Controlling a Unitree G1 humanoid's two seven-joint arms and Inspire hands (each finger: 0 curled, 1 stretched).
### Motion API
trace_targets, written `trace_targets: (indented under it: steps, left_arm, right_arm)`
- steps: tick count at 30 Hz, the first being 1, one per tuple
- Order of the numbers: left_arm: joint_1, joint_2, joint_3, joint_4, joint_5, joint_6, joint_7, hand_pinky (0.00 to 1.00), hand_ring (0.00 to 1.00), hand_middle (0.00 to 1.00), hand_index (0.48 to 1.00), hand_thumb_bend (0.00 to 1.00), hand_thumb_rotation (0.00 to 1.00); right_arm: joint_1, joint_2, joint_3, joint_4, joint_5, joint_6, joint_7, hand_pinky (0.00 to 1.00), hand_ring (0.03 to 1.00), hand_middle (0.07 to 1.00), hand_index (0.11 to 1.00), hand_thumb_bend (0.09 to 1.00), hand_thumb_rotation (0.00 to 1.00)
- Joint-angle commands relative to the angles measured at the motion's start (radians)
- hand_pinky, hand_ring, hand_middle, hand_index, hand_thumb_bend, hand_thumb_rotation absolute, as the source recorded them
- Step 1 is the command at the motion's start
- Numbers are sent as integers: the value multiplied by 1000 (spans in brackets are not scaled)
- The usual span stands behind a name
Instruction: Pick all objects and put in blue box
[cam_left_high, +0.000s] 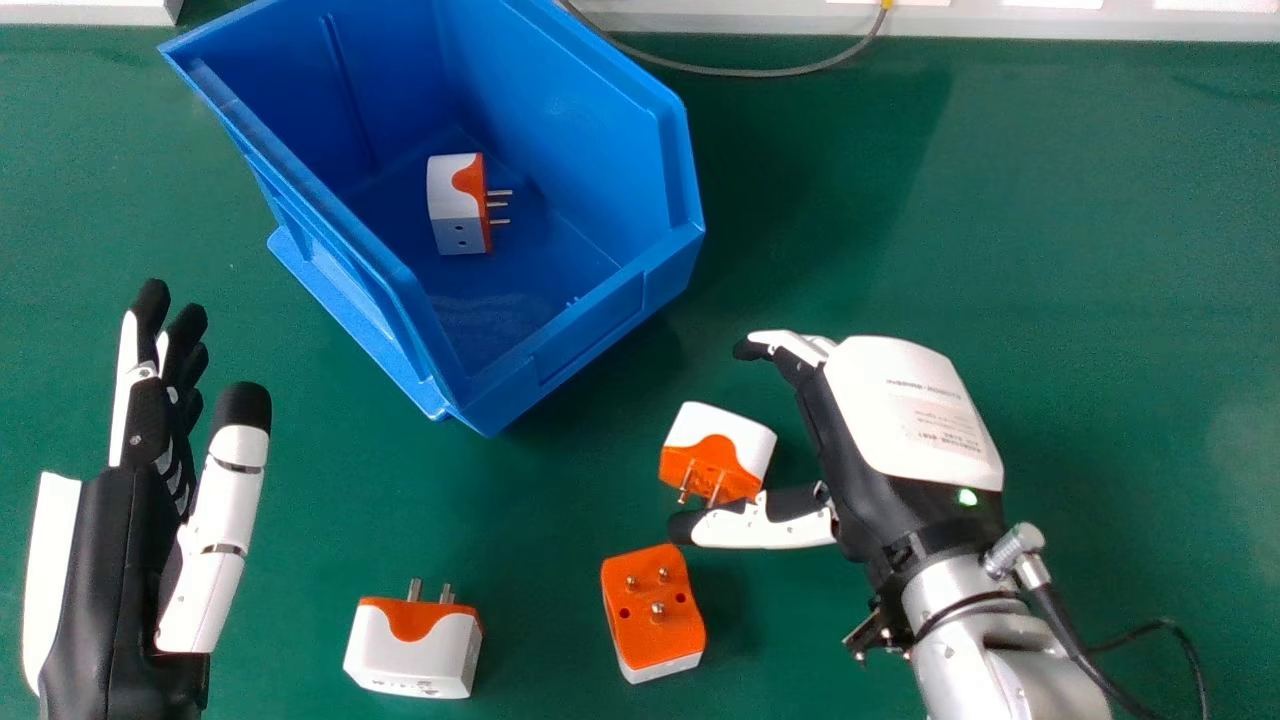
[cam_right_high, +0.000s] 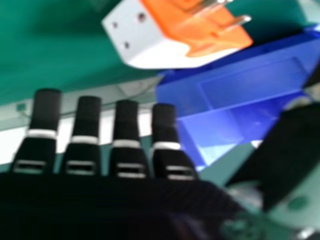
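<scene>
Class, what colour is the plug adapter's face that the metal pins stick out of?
Orange, clearest in the head view.

Your left robot hand (cam_left_high: 115, 570) is at the lower left of the head view, its fingers (cam_left_high: 150, 305) pointing up the frame, relaxed and nearly straight, its thumb (cam_left_high: 215, 540) upright and apart to their right. Your right forearm (cam_left_high: 985, 650) slants up and leftward from the bottom edge at lower right. Your right robot hand (cam_left_high: 850, 470), right of centre, shows its white back, fingers reaching left above a level, outstretched thumb (cam_left_high: 765, 528). A small green light (cam_left_high: 967, 496) glows near the wrist. In the right hand view those fingers are straight, slightly spread.
</scene>
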Motion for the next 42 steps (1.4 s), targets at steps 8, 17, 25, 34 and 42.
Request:
trace_targets:
  steps: [8, 17, 25, 34, 42]
  left_arm:
    - [-14, 6, 3, 5, -32, -17, -18, 999, 970, 963, 989, 427, 925]
    - [-18, 5, 6, 11, -40, -23, -23, 1000, 972, 969, 990, 414, 917]
    - [-12, 1, 2, -1, -32, -14, -16, 1000, 971, 967, 989, 426, 906]
    - [-5, -2, 0, -12, -32, -6, -15, 1000, 974, 970, 989, 410, 896]
    - [4, -5, -2, -31, -25, 17, -11, 1000, 974, 966, 987, 418, 907]
  right_arm:
    - [-73, -1, 18, 40, -18, 55, 9, 642, 765, 796, 764, 775, 430]
    - [-119, -11, 38, 102, -14, 86, 16, 654, 768, 799, 761, 756, 446]
    - [-154, -20, 60, 136, -14, 111, 37, 678, 780, 811, 772, 753, 449]
    - [-184, -27, 80, 173, -12, 122, 44, 690, 785, 812, 761, 765, 429]
    - [-207, -31, 96, 198, -11, 133, 47, 691, 784, 811, 762, 766, 421]
